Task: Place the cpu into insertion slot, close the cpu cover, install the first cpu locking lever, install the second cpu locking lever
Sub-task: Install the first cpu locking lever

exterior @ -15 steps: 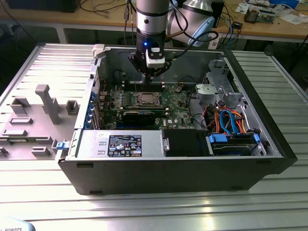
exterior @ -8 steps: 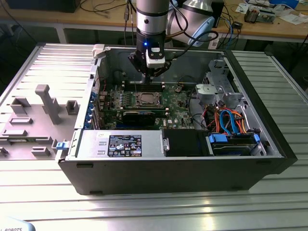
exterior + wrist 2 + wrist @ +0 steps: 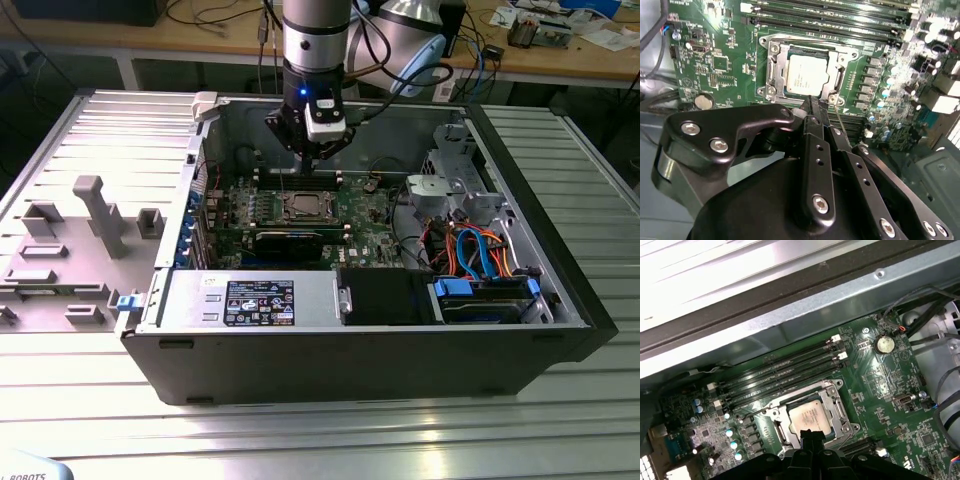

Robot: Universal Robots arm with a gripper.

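Note:
The cpu [image 3: 807, 75] [image 3: 810, 418] lies flat in the insertion slot [image 3: 305, 207], silvery top up. The cpu cover [image 3: 836, 64] [image 3: 834, 405], a silver frame, lies down around it with the chip showing through its cut-out. In the exterior view my gripper [image 3: 318, 157] hangs above the green board, just behind the slot. In both wrist views the black fingertips [image 3: 813, 101] [image 3: 812, 436] are pressed together at the slot's edge with nothing between them. A thin metal rod [image 3: 836, 120] runs beside the fingers; I cannot tell how the locking levers stand.
The open computer case [image 3: 560, 300] lies on a ribbed metal table. Memory slots [image 3: 785, 371] run behind the socket, and a black card [image 3: 290, 240] sits in front of it. The power supply [image 3: 250, 300], drive bay with orange and blue cables [image 3: 480, 255] and case walls ring the board.

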